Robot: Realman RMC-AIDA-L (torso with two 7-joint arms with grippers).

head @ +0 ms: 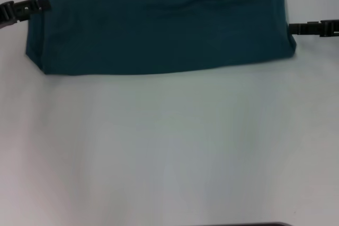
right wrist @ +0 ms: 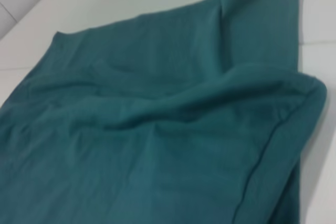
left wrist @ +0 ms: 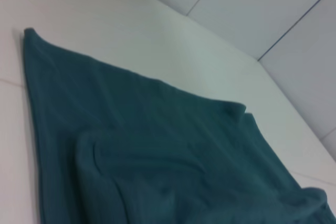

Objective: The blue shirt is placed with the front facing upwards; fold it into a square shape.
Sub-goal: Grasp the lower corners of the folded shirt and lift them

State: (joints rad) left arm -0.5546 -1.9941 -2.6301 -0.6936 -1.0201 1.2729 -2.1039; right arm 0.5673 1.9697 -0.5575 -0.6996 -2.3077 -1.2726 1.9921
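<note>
dark teal-blue cotton shirt (head: 159,25) lies folded on the white table (head: 169,152), far side, in my head view; left gripper (head: 24,9) and right gripper (head: 312,27) sit at its side edges, their grip i cannot tell. both wrist views show rumpled cloth and white table.

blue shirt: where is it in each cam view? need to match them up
Head: blue shirt fills the upper part, between left end effector and right end effector.
Left wrist: spread across the lower frame.
Right wrist: fills most of the frame.
Shared landmark: white table.
</note>
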